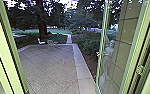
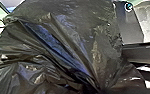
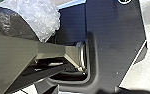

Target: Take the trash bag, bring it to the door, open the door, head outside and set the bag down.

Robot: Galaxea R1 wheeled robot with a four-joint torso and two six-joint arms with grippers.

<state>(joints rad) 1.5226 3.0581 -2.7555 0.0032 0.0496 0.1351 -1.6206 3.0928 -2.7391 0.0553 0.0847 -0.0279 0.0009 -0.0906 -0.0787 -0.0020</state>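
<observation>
A black trash bag [image 2: 66,45] looms large in the left wrist view, its folds drawn together at my left gripper [image 2: 99,90], which is shut on it. Part of dark, shiny plastic, which looks like the same bag [image 3: 9,21], shows in the right wrist view beside a clear crinkled plastic piece [image 3: 42,17]. In the head view the glass door [image 1: 116,60] stands open at the right of the doorway, with a pale figure in its glass, perhaps a reflection. How my right gripper stands cannot be made out.
Pale green frame posts [image 1: 9,47] border the doorway on both sides. Straight ahead lies a paved yard [image 1: 51,67] with a light stone border [image 1: 82,66]. A white chair [image 1: 41,42] and a small table [image 1: 51,43] stand at its far side; bushes [image 1: 86,46] grow to the right.
</observation>
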